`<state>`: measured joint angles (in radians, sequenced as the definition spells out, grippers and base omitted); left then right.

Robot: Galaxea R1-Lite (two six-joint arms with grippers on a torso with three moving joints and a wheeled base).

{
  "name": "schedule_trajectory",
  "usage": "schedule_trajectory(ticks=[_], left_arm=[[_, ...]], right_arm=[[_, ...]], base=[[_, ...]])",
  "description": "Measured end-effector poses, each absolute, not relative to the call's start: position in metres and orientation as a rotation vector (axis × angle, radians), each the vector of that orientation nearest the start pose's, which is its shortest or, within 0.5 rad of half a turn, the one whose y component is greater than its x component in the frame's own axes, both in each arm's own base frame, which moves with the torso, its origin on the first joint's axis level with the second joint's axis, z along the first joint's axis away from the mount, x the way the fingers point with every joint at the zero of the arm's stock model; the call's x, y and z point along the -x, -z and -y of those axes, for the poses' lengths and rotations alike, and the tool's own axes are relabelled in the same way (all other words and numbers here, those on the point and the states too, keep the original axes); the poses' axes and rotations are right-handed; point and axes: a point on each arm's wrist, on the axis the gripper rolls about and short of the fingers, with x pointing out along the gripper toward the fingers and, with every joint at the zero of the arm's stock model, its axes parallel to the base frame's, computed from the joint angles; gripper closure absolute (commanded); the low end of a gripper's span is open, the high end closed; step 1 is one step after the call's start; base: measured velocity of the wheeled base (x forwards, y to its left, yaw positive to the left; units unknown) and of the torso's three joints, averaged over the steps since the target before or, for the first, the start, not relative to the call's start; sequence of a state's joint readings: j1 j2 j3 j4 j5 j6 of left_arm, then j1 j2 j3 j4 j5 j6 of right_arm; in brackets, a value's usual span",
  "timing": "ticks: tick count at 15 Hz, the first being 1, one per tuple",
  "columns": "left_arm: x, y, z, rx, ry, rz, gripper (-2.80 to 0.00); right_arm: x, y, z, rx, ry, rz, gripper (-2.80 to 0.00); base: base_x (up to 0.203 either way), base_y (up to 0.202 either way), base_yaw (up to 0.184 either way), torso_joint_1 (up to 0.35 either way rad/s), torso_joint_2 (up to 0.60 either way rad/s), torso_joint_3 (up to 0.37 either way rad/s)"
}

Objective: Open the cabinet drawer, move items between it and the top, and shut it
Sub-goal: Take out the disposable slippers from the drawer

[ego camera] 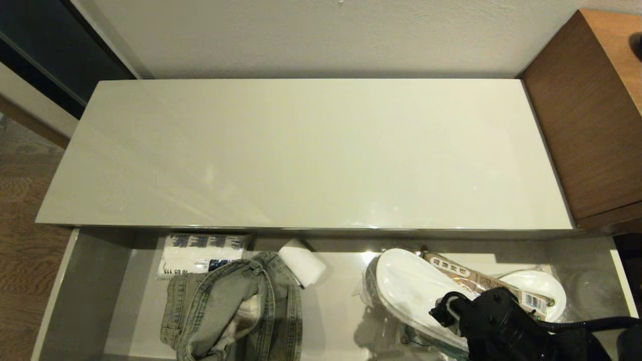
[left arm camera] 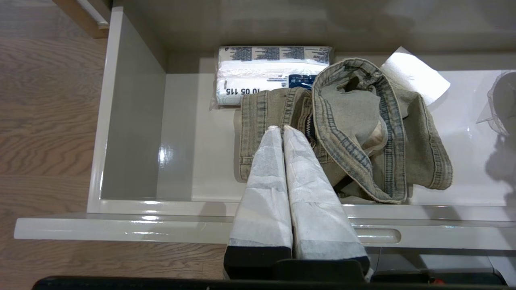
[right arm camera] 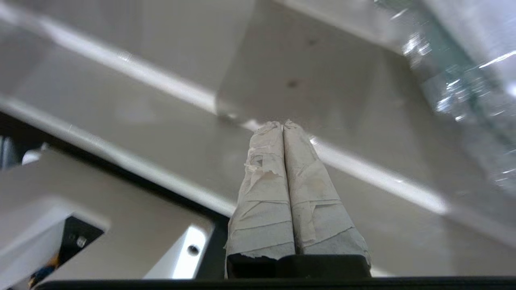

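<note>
Sitting pulled out along the bottom of the head view, the cabinet drawer [ego camera: 85, 296] is open; step one looks done. Denim garment [ego camera: 235, 311] lower left and white slippers [ego camera: 416, 291] lower right lie inside it; the top [ego camera: 301, 150] holds nothing, so transfer and closing remain. Right gripper [right arm camera: 283, 125], fingers pressed together and empty, is by the slippers. Left gripper [left arm camera: 281, 129] is pressed together too, above the denim.
</note>
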<state>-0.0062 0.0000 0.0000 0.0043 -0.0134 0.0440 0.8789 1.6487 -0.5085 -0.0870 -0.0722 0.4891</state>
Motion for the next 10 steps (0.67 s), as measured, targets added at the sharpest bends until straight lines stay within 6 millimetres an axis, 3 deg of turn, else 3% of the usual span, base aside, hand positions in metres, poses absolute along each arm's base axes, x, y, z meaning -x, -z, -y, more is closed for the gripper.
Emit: schedule_trajectory(ticks=[5,10], left_arm=[[0.023,-0.075,0.000,-0.044,0.020,-0.004,0.00],[0.023,-0.075,0.000,-0.044,0.020,-0.004,0.00]], right_arm=[[-0.166,-0.099,-0.149,0.051,-0.368,-0.989,0.00],[-0.182,-0.091,-0.158,0.134,-0.296,-0.900,0.00]], base=[[0.000,0.000,0.000,0.000,0.00,0.000],[0.000,0.000,0.000,0.000,0.00,0.000]])
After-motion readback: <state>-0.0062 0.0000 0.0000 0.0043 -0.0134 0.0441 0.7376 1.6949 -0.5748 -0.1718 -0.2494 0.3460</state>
